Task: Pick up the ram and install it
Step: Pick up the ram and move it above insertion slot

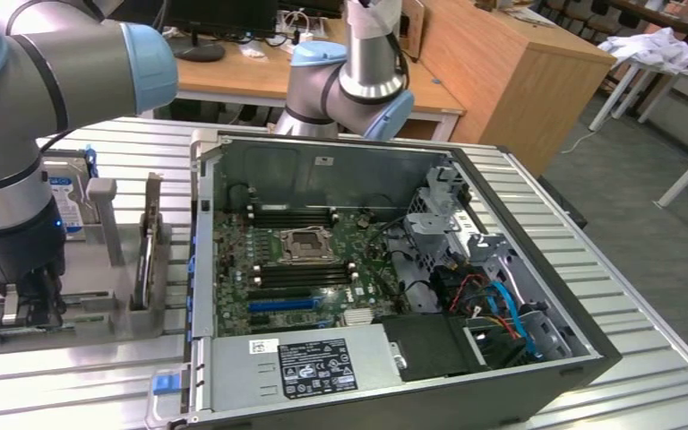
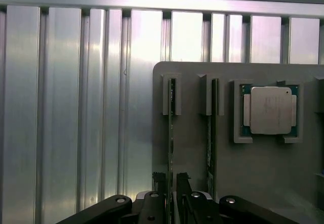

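The ram [image 2: 172,128], a thin green board, stands on edge in a slot of the grey holder [image 2: 192,82]. A second stick [image 2: 211,133] stands in the neighbouring slot. My gripper [image 2: 171,177] hangs over the near end of the first stick, one dark finger [image 2: 160,181] on each side of it, open with a narrow gap to the board. In the exterior view the gripper [image 1: 21,309] is down low at the grey holder [image 1: 105,313] on that view's left, beside the open computer case [image 1: 523,385]. The black memory slots [image 1: 296,217] lie on the motherboard inside.
A silver processor [image 2: 271,110] sits in a recess of the holder beside the sticks. A blue-labelled hard drive [image 1: 72,210] stands behind the arm. The ribbed metal table [image 1: 69,385] carries everything. The case holds a power supply [image 1: 314,363] and cables [image 1: 500,309].
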